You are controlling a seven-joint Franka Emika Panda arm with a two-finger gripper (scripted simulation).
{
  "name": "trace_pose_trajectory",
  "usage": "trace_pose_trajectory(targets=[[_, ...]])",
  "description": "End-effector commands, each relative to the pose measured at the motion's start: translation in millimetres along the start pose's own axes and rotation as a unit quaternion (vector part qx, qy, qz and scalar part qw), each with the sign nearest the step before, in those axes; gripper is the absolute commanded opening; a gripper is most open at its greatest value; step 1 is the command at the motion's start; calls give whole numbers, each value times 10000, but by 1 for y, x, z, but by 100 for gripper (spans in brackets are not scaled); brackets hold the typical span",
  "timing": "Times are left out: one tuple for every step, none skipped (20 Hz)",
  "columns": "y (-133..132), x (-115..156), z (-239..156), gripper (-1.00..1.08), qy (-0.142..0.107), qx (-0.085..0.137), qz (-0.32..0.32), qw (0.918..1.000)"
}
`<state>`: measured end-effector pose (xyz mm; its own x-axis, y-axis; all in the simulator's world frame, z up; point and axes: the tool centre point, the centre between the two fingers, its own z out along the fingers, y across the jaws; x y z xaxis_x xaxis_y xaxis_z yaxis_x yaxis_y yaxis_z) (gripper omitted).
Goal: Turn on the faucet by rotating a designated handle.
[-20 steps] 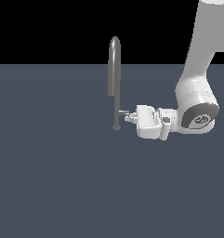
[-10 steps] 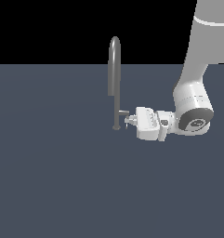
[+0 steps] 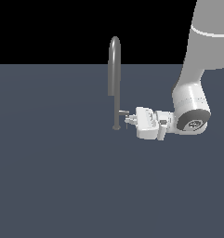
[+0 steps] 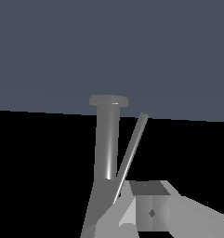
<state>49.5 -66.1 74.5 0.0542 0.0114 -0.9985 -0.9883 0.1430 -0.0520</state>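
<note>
1. We see the faucet (image 3: 115, 79) standing alone on the dark floor (image 3: 53, 186), well in from every edge visible in the exterior view, its small round base planted and its narrow arched spout rising above the horizon line. Nothing else stands on that surface.

2. The handle (image 3: 124, 112) is a short stub jutting from the low part of the stem toward the exterior view's right. We judge it sits low and sideways so that a sideways push swings it around the stem. In the wrist view a slender rod (image 4: 131, 153) leans beside the thick stem (image 4: 108, 139) — that rod looks to be the lever's thin end.

3. Our gripper (image 3: 128, 120) lies horizontal, fingers pointing at the stem, tips just beside or under the stub. We reckon the wrist is laid flat so the fingers meet the lever at its own height instead of coming down past the spout.

4. Whether the fingers are spread or pressed together we cannot tell — they are too small in the exterior view, and the wrist view shows only one blocky finger (image 4: 150, 209) near the rod.

5. Contact seems close or just made; we cannot confirm touching. The rotation itself appears not yet carried through.
</note>
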Motion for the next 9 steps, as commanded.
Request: trace_pose_trajectory(targets=[[1, 25, 0, -100, 69, 71, 149, 9998], [0, 28, 0, -100, 73, 74, 164, 9998], [-1, 31, 0, -100, 77, 77, 179, 9998], [-2, 34, 0, -100, 80, 80, 194, 9997], [-3, 37, -1, -100, 84, 83, 209, 9997], [-4, 40, -1, -100, 88, 86, 223, 9997], [-5, 43, -1, -100, 91, 89, 238, 9996], [-6, 46, -1, -100, 95, 92, 253, 9996], [-6, 46, -1, -100, 95, 92, 253, 9996]])
